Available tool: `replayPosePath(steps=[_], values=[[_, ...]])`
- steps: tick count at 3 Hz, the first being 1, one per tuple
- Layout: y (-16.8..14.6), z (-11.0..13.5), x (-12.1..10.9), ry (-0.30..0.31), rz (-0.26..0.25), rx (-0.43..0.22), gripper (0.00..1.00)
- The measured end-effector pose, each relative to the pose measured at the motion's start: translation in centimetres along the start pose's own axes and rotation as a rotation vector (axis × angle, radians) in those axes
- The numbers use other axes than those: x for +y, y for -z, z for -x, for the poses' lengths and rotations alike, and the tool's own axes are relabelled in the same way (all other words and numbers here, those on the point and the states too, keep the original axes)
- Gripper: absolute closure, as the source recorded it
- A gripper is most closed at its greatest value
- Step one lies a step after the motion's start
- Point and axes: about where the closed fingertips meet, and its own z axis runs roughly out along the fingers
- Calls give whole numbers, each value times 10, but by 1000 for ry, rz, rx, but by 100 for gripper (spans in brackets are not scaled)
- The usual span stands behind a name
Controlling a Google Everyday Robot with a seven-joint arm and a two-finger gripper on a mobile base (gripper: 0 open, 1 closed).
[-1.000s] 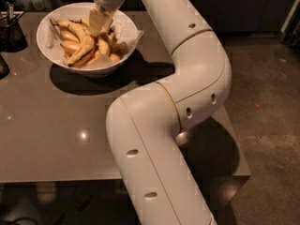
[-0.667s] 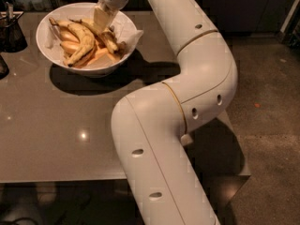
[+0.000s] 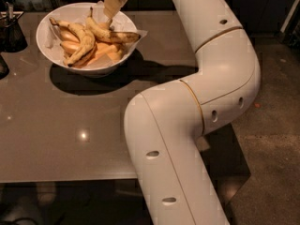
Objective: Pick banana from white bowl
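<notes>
Glossy grey table (image 3: 56,125), dark floor (image 3: 272,130), hand (image 3: 109,18) over banana (image 3: 112,34) in white bowl (image 3: 43,39), grip unclear.

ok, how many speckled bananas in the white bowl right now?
2. The long banana lies across the white bowl's right side, with the gripper right above it. The shorter bent banana sits left of it. The pale orange pieces underneath may hide more.

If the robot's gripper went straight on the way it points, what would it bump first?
Most likely the banana, the long one lying on top of the pile in the white bowl. The gripper hangs right over it, pointing down, though depth is hard to judge.
</notes>
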Motion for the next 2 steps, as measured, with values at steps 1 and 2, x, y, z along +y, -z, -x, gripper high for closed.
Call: replayPosePath(steps=[1, 2], values=[[-4, 2, -1, 0, -1, -3, 81], [-4, 2, -1, 0, -1, -3, 57]])
